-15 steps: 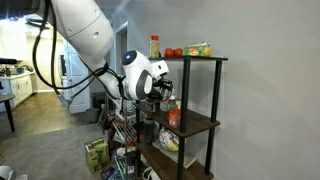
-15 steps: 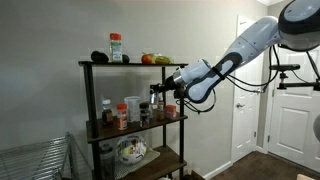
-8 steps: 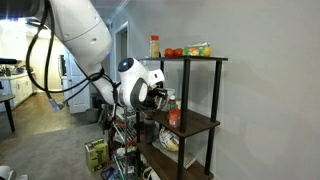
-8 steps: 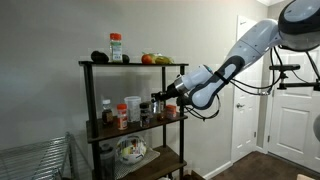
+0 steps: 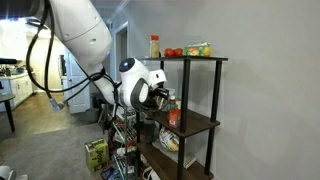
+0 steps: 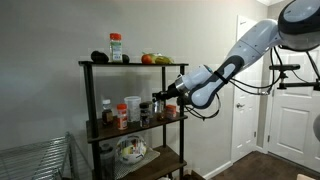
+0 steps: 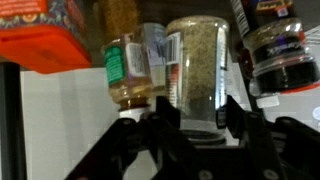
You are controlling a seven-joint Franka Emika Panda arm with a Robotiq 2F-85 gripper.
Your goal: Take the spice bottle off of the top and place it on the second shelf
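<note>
In the wrist view my gripper point(image 7: 198, 108) is shut on the spice bottle point(image 7: 198, 65), a clear cylindrical jar of brownish-green spice that stands upright between the two dark fingers. Both exterior views show the gripper point(image 6: 160, 100) point(image 5: 160, 97) reaching in over the second shelf point(image 6: 140, 129) point(image 5: 195, 124) of the black-framed rack, with the bottle point(image 6: 156, 104) among the other jars there. Whether the bottle's base touches the board is hidden. The top point(image 6: 135, 65) point(image 5: 200, 58) lies well above the gripper.
Beside the held bottle stand a green-labelled jar point(image 7: 128, 70), a dark-lidded jar point(image 7: 276, 55) and an orange-red box point(image 7: 45, 30). The top carries a red-capped bottle point(image 6: 116, 46) and tomatoes point(image 5: 173, 52). A bowl point(image 6: 131, 150) sits lower down. A chrome wire rack point(image 6: 35, 160) stands nearby.
Over the last second the gripper has sunk slightly and drawn back a little over the second shelf, bottle still in its grip. It is moving now.
</note>
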